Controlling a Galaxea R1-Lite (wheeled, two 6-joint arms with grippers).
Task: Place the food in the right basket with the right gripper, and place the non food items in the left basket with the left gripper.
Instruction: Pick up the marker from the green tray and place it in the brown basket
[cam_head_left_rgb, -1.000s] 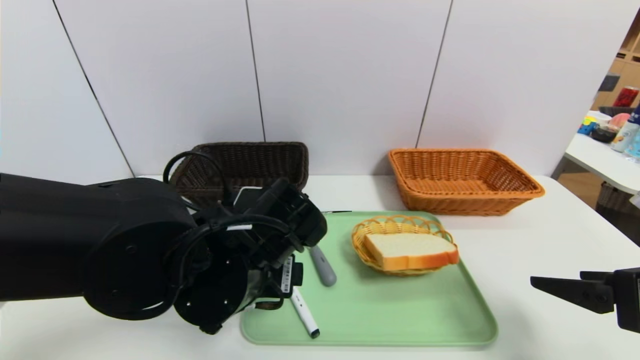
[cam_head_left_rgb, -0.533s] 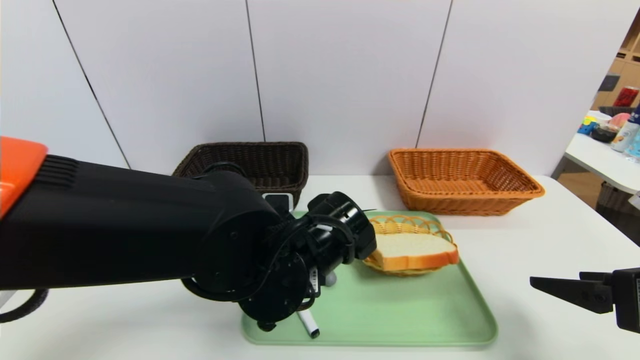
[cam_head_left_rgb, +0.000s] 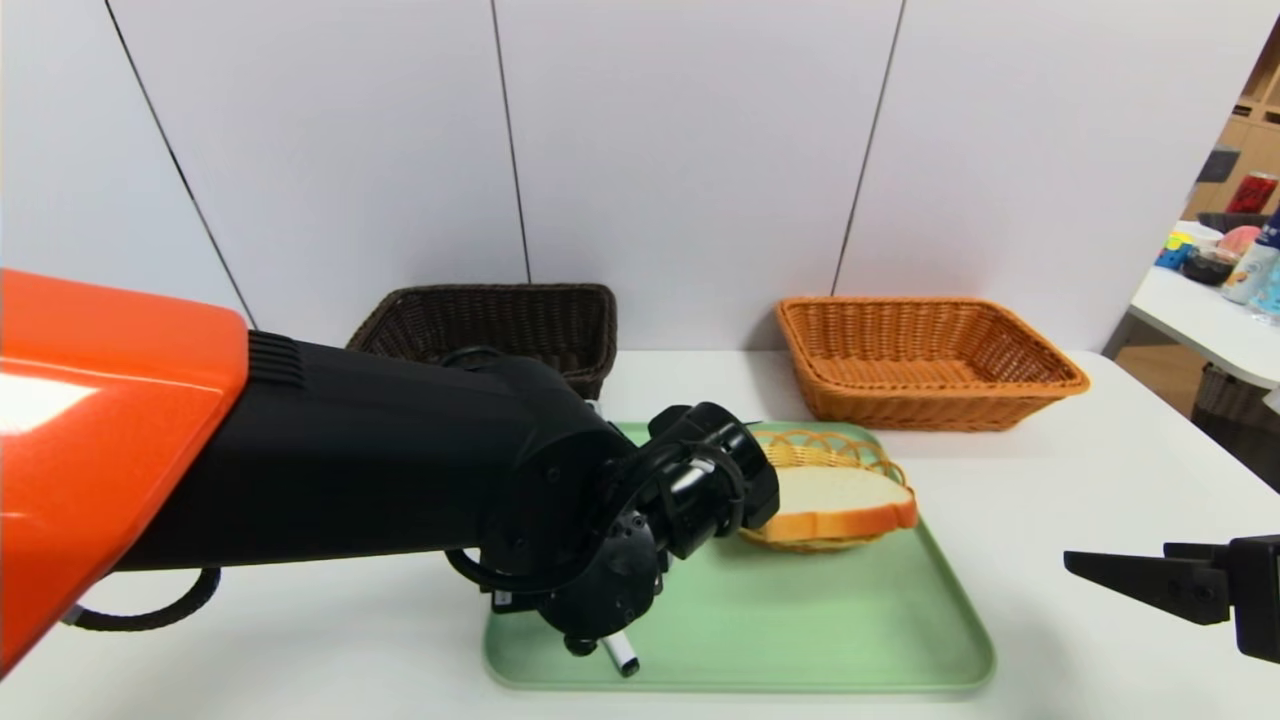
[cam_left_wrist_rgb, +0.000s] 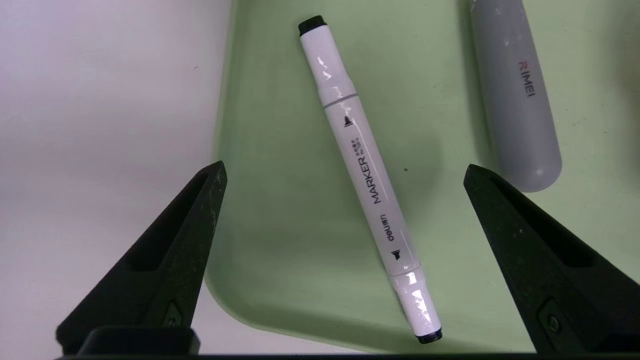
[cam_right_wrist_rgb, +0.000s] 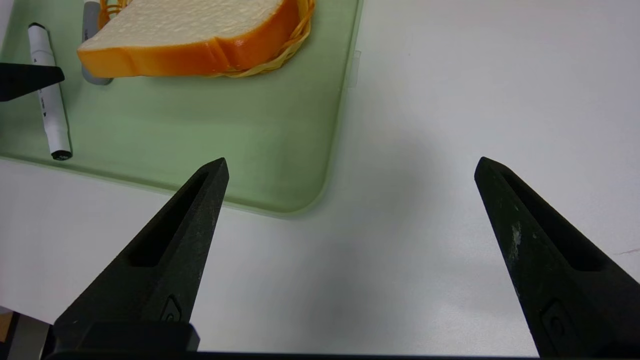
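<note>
Tray (cam_head_left_rgb: 850, 640): marker (cam_left_wrist_rgb: 367, 180), bread (cam_head_left_rgb: 840, 500) w/ basket (cam_head_left_rgb: 850, 445)

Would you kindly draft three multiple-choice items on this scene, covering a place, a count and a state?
1. Where does the slice of bread lie?
A. in the small oval basket on the green tray
B. in the orange basket
C. on the bare table

2. How many large rectangular baskets stand by the wall?
A. one
B. two
C. three

3. How is the left tool?
A. shut on the marker
B. open above the marker
C. holding the peeler

Answers:
1 A, the bread sits in the looped basket on the tray.
2 B, the dark brown basket and the orange basket.
3 B, its fingers stand wide either side of the marker.
</note>
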